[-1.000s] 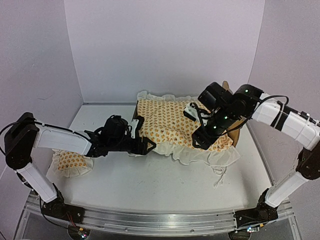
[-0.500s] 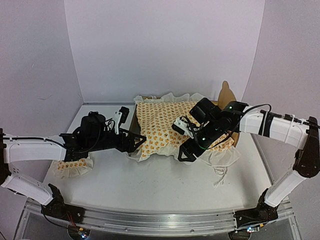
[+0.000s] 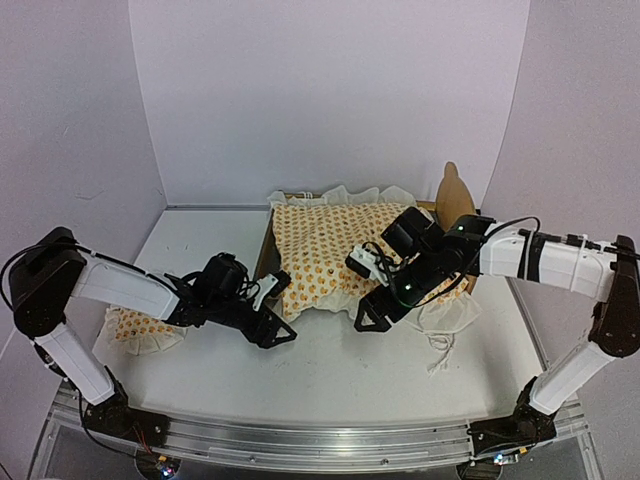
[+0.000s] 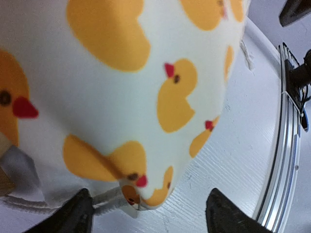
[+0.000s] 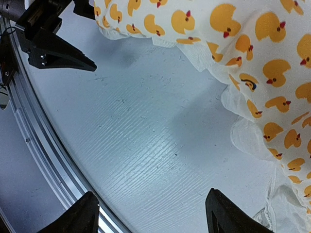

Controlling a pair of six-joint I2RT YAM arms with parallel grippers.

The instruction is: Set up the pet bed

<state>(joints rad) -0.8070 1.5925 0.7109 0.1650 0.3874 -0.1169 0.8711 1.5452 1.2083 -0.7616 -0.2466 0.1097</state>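
The mattress cover lies on the pet bed mid-desk; the pillow sits well left.

Bare table lies open beneath the right gripper — free passage toward the front rail. The draped cover crowds the left gripper; the pillow occupies the left edge.

Cream mattress cover printed with orange ducks, matching pillow, tan plywood pet bed, white table
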